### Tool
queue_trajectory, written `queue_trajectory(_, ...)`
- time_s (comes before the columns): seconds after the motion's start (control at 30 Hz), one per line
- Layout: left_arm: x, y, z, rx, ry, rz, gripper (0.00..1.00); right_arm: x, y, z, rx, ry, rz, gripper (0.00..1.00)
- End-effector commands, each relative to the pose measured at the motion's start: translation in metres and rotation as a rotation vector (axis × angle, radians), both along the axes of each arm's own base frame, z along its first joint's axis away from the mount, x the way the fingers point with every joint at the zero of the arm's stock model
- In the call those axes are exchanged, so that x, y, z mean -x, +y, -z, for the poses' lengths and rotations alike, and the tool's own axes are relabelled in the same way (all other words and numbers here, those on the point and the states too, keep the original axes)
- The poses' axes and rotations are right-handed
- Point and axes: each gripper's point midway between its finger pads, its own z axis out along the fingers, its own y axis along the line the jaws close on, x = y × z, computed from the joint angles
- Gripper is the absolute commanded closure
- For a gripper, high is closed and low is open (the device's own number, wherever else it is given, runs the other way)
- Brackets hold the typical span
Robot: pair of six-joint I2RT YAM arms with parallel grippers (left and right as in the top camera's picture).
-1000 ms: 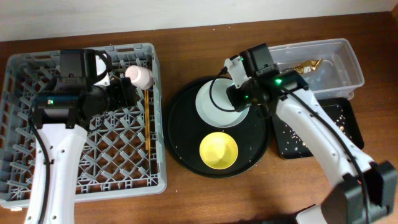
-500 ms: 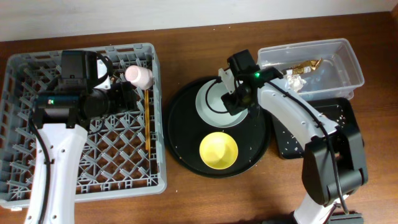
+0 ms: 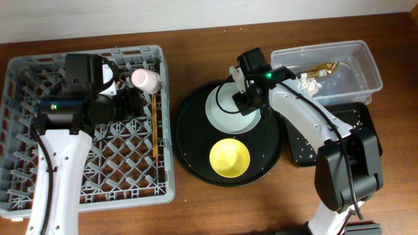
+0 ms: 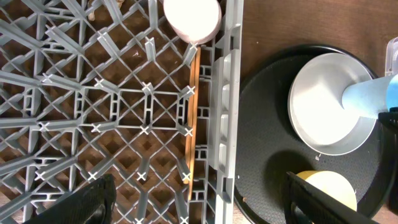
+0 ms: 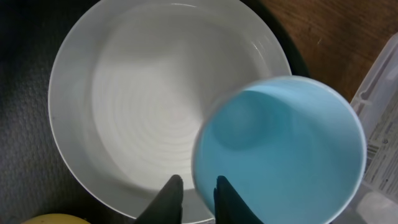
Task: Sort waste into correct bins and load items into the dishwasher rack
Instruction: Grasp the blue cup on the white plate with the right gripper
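The right end effector (image 5: 198, 183) has narrowed over the last second. It is now closing on the wall of the light-blue cup (image 5: 280, 155), one finger inside the rim and one outside. The grasp is not yet made, so the next step is probably to finish it, then the carry left to the dishwasher rack (image 3: 39, 189). The cup sits at the far-right edge of the white plate (image 5: 143, 112), tilted, smooth and empty inside. The left end effector (image 4: 205, 199) hangs wide open and empty over the rack.
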Motion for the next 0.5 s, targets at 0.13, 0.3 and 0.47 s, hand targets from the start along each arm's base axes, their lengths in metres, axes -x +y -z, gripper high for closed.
queue_trajectory(0.13, 0.001, 0.000, 0.005, -0.007, 0.013, 0.005, 0.17, -0.003, -0.003, 0.004, 0.027, -0.006, 0.011, 0.87)
queue_trajectory(0.3, 0.001, 0.000, 0.005, -0.007, 0.013, 0.005, 0.17, -0.006, -0.001, 0.009, 0.026, -0.004, 0.011, 0.96)
queue_trajectory(0.47, 0.001, -0.006, 0.004, 0.023, 0.013, 0.029, 0.05, -0.014, 0.027, -0.092, -0.158, -0.140, -0.044, 0.96)
